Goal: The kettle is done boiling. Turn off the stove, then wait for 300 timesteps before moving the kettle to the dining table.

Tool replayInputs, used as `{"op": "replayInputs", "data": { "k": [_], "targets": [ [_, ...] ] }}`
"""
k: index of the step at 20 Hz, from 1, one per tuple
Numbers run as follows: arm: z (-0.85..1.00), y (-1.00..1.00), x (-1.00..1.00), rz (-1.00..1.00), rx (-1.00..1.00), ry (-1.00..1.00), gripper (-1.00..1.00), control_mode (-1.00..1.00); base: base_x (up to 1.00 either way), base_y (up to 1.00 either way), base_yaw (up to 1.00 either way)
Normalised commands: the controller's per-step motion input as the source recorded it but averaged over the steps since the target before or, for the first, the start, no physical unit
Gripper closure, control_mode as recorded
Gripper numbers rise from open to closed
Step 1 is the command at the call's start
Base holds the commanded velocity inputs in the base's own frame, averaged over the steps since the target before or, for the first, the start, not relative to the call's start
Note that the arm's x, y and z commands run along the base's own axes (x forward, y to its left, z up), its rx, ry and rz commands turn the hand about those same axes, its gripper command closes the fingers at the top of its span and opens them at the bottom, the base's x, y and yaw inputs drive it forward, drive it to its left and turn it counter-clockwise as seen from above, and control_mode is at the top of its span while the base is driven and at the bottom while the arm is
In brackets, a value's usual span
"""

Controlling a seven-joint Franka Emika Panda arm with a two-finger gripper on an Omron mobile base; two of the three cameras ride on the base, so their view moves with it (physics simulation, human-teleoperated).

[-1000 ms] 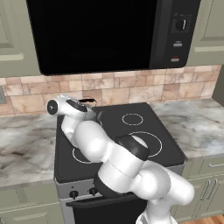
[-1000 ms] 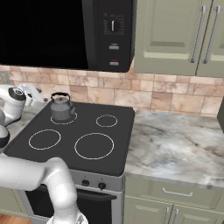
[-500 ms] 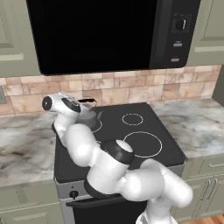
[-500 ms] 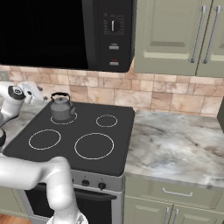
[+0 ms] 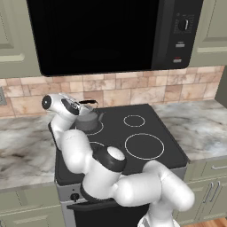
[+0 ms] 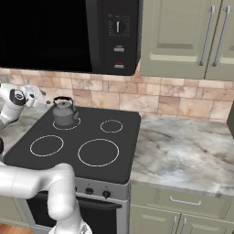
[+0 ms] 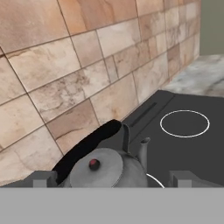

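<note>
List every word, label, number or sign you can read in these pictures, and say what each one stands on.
No text can be read anywhere.
Microwave control panel: a dial with tick marks and small buttons, any lettering too small to read.
Stove front knobs: no legible markings.
Kettle: no brand or label, just a red knob on the lid.

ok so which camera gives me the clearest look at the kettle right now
The right base view: the kettle stands whole and unblocked on the stove's back left burner, handle and lid clear. In the left base view the arm covers part of it. The hand view shows its lid and spout close up, cut off at the bottom.
</note>
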Motion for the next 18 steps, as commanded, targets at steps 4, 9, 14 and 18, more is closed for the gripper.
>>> {"op": "replayInputs", "data": {
  "k": [4, 9, 14, 18],
  "targets": [
    [-0.1, 0.0, 0.09, 0.0, 0.0, 0.0, -1.0, -1.0, 0.0, 0.0, 0.0],
    [0.0, 0.0, 0.1, 0.0, 0.0, 0.0, -1.0, -1.0, 0.0, 0.0, 0.0],
    [0.0, 0.0, 0.24, -0.02, 0.0, 0.0, -1.0, -1.0, 0.0, 0.0, 0.0],
    [0.0, 0.0, 0.23, -0.02, 0.0, 0.02, -1.0, -1.0, 0.0, 0.0, 0.0]
  ]
}}
